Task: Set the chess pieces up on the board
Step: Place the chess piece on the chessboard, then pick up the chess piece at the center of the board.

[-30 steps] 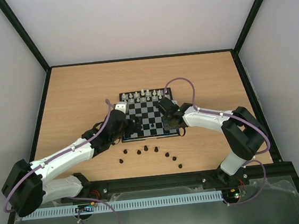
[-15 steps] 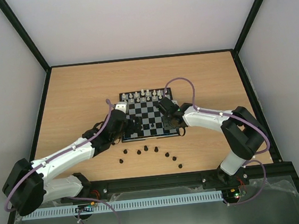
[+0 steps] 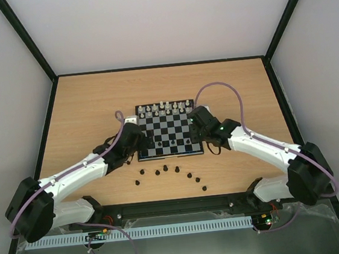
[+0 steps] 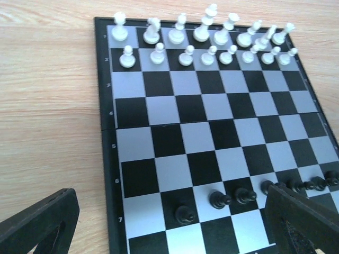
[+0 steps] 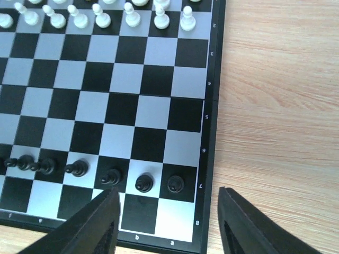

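The board (image 3: 168, 130) lies mid-table, with white pieces (image 3: 163, 108) on its two far rows. Black pawns (image 4: 219, 199) stand along the seventh row, the end one (image 5: 175, 184) on the square nearest the right border. Several more black chess pieces (image 3: 165, 167) lie in an arc on the table in front of the board. My left gripper (image 4: 169, 233) hovers open over the board's near left corner, holding nothing. Just above the near right corner my right gripper (image 5: 169, 225) is open too, with only board squares between its fingers (image 5: 92, 227).
The wooden table (image 3: 89, 111) is fenced by a black frame and pale walls. The loose black pieces sit between the board's near edge and the arm bases, the rightmost one (image 3: 204, 188) close to the front rail.
My right gripper has opened and drawn back to the right and nearer, leaving a black pawn standing at the row's right end. The left gripper shifted slightly left, still open.
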Available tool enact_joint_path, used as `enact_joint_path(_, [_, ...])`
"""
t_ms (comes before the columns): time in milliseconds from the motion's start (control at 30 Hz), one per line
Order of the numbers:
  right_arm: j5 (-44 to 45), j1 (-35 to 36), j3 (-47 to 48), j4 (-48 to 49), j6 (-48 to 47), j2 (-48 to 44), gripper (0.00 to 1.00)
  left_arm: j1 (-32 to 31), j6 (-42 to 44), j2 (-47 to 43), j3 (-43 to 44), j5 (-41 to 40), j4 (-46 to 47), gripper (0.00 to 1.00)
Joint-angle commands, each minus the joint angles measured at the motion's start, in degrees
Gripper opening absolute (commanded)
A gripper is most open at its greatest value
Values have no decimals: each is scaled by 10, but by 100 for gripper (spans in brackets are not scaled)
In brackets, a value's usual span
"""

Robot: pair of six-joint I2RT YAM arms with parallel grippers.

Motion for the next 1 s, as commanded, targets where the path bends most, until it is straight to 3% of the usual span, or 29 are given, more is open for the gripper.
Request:
enact_joint_path(0, [-11, -3, -15, -12, -27, -37, 56, 4, -37, -7, -6, -36, -41, 99])
enact_joint_path(67, [-29, -3, -25, -4, -27, -54, 64, 4, -58, -23, -23, -49, -57, 99])
enact_joint_path(233, [-72, -3, -53, 18, -28, -86, 71, -6, -127, -100, -66, -73, -104, 99])
enact_joint_path(433, [-115, -3, -74, 40, -29, -97, 99, -38, -193, -147, -81, -116, -162, 99])
enact_joint_path(967, [-172, -3, -105, 61, -28, -126, 99, -70, -261, -91, -112, -114, -166, 99])
